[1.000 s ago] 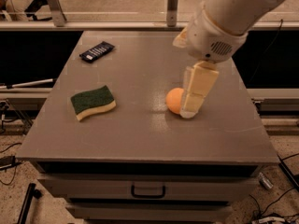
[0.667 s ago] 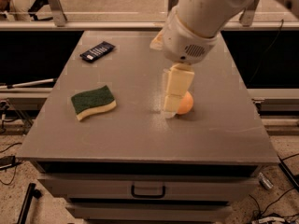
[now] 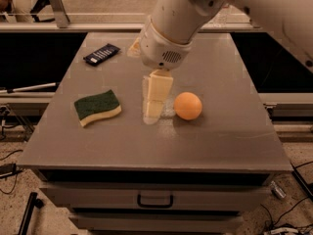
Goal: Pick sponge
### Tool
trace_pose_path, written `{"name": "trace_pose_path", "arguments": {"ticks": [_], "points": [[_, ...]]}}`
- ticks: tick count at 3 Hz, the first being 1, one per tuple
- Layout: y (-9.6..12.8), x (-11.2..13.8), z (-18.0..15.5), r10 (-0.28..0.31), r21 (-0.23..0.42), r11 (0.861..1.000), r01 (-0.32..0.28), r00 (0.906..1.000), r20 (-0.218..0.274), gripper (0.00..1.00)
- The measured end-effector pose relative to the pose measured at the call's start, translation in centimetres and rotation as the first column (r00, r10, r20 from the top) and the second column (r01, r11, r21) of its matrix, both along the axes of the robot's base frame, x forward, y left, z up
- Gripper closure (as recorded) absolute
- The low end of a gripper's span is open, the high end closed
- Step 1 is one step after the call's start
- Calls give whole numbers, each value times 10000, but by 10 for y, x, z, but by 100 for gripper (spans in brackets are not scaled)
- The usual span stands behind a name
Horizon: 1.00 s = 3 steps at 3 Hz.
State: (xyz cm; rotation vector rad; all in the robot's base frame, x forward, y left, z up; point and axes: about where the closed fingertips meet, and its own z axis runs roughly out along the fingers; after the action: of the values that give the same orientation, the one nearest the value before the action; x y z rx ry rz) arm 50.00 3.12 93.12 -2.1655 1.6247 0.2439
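The sponge (image 3: 98, 107), dark green on top with pale yellow foam below and wavy edges, lies flat on the left part of the grey table (image 3: 220, 141). My gripper (image 3: 152, 115) hangs downward from the large white arm, its tip well above the table surface near the middle. It sits to the right of the sponge with a clear gap, and just left of the orange ball (image 3: 188, 105). It holds nothing.
A flat black remote-like object (image 3: 101, 54) lies at the table's back left. The table has a drawer (image 3: 154, 199) at its front. A rail and dark gaps run along both sides of the table, and cables lie on the floor.
My gripper has moved left, from over the orange ball to its left side, closer to the sponge. The sponge, ball and remote have not moved.
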Motion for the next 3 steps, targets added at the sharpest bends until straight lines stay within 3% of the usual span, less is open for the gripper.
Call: {"name": "trace_pose_path", "arguments": {"ticks": [2, 3], "points": [[47, 4, -24, 1038, -21, 9946, -1038, 9945, -115, 0], [67, 9, -45, 1208, -238, 9924, -1208, 9927, 2, 0]]}}
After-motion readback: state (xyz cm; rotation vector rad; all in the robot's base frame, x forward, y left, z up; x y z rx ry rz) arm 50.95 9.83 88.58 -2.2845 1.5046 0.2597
